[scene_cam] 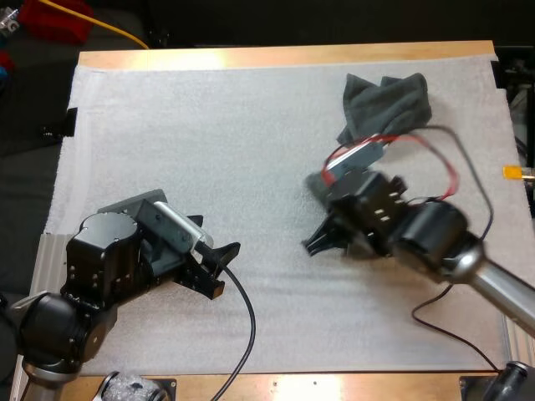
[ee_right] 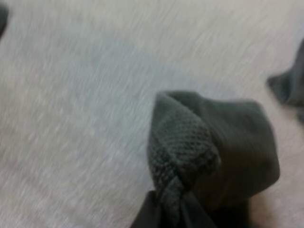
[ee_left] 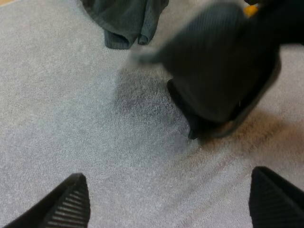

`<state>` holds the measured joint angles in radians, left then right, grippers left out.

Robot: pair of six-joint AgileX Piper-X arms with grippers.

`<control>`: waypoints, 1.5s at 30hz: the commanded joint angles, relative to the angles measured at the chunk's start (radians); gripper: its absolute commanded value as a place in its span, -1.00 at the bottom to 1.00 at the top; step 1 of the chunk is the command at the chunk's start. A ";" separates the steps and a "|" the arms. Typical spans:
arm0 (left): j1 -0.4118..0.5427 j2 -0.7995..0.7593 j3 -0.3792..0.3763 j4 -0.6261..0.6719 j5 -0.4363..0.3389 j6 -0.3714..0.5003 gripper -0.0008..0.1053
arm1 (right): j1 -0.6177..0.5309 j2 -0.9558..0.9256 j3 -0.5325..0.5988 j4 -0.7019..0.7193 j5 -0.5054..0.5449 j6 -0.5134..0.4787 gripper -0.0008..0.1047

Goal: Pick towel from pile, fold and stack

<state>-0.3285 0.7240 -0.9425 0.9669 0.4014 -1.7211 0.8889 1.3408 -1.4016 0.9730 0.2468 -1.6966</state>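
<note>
A crumpled dark grey-green towel pile (scene_cam: 386, 102) lies at the far right of the white mat (scene_cam: 209, 142). My right gripper (scene_cam: 320, 241) hangs near the mat's middle, shut on a bunched towel (ee_right: 209, 156) that its fingers (ee_right: 152, 216) pinch at a fold. A bit of that towel (scene_cam: 315, 185) peeks out beside the right arm; the rest is hidden under the arm. My left gripper (scene_cam: 219, 269) hangs high at the near left, open and with nothing between its fingers (ee_left: 71, 202). Ahead of it is the right arm (ee_left: 218, 71), and beyond that the pile (ee_left: 126, 21).
Wooden table edges (scene_cam: 276, 57) frame the mat at the far and near sides. Bare mat stretches across the far part of the left half and between the two grippers. A red cable (scene_cam: 435, 163) loops over the right arm.
</note>
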 commanded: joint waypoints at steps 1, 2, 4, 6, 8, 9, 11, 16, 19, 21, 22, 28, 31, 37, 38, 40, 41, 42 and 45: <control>-0.006 0.001 -0.005 0.001 -0.004 -0.002 0.29 | 0.017 0.014 0.013 0.012 -0.017 0.019 -0.96; -0.006 0.001 -0.005 0.001 -0.004 -0.002 0.29 | 0.026 0.023 0.026 0.007 -0.025 0.026 -0.96; -0.006 0.001 -0.005 0.001 -0.004 -0.002 0.29 | 0.046 0.042 0.066 -0.018 -0.042 0.050 -0.96; -0.006 0.001 -0.005 0.001 -0.004 -0.002 0.29 | 0.062 0.055 0.107 -0.056 -0.058 0.066 -0.96; -0.006 0.001 -0.005 0.001 -0.004 -0.002 0.29 | 0.072 0.065 0.150 -0.109 -0.090 0.085 -0.96; -0.006 0.001 -0.005 0.001 -0.004 -0.002 0.29 | 0.079 0.071 0.176 -0.146 -0.120 0.097 -0.96; -0.006 0.001 -0.005 0.001 -0.004 -0.002 0.29 | 0.087 0.081 0.204 -0.191 -0.161 0.114 -0.96; -0.006 0.001 -0.005 0.001 -0.004 -0.002 0.29 | 0.127 0.128 0.231 -0.296 -0.264 0.147 -0.96; -0.006 0.001 -0.005 0.001 -0.004 -0.002 0.29 | 0.171 0.158 0.231 -0.357 -0.327 0.151 -0.96; -0.006 0.001 -0.005 0.001 -0.003 -0.001 0.29 | 0.205 0.176 0.231 -0.376 -0.342 0.151 -0.96; -0.006 0.001 -0.005 0.001 -0.002 0.001 0.29 | 0.219 0.186 0.231 -0.382 -0.344 0.152 -0.96; 0.017 0.001 -0.005 0.001 -0.009 0.006 0.29 | 0.233 0.218 0.241 -0.378 -0.356 0.174 -0.96; 0.017 0.001 -0.005 0.001 -0.009 0.008 0.29 | 0.233 0.217 0.241 -0.378 -0.356 0.176 -0.92; 0.017 0.001 -0.005 0.001 -0.009 0.020 0.29 | 0.233 0.207 0.239 -0.345 -0.287 0.183 -0.01; 0.017 0.001 -0.005 0.001 -0.013 0.020 0.29 | 0.233 0.204 0.239 -0.342 -0.287 0.182 0.19; 0.017 0.001 -0.005 0.001 -0.041 0.022 0.29 | 0.233 0.191 0.239 -0.328 -0.289 0.172 0.58; 0.017 0.001 -0.005 0.001 -0.051 0.022 0.29 | 0.233 0.183 0.239 -0.318 -0.289 0.169 0.63; 0.017 0.001 -0.005 0.001 -0.063 0.022 0.29 | 0.233 0.173 0.239 -0.301 -0.288 0.168 0.65; 0.017 0.001 -0.005 0.001 -0.077 0.023 0.29 | 0.233 0.128 0.239 -0.244 -0.261 0.167 0.55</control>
<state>-0.3126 0.7240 -0.9425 0.9706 0.3347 -1.7003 1.1236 1.4883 -1.1587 0.7044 -0.0282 -1.5244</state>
